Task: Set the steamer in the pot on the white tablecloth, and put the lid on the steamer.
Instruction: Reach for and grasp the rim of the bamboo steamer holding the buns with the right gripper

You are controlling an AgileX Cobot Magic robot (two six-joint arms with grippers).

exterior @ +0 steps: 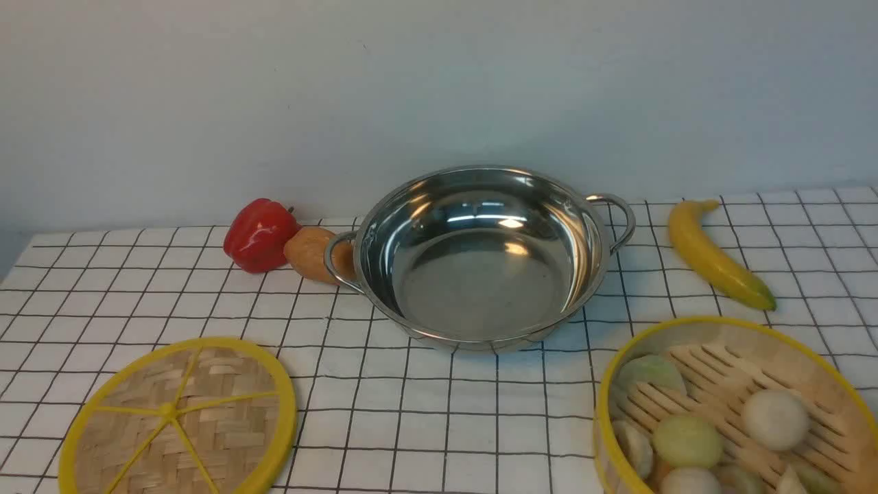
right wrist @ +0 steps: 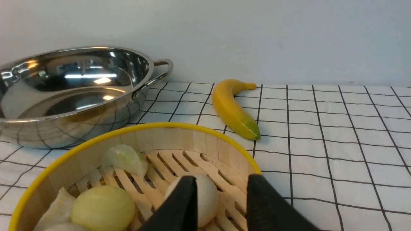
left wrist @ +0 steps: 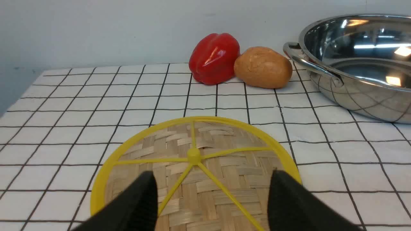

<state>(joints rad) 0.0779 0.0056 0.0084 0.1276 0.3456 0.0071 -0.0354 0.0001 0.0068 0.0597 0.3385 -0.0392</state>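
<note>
Steel pot (exterior: 480, 288) centre, lid (exterior: 178, 418) near left, steamer (exterior: 768, 346) near right

Left pincer (left wrist: 213, 192) gapes wide; right pincer (right wrist: 221, 192) stands parted, somewhat narrower.

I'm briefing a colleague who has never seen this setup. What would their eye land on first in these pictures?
The shiny, empty stainless-steel pot stands out first, at the middle of the white gridded tablecloth. Bright colours follow: a red bell pepper to its left and a yellow banana to its right. Nearest the camera, the woven yellow-rimmed lid lies at left and the steamer of buns at right.
</note>
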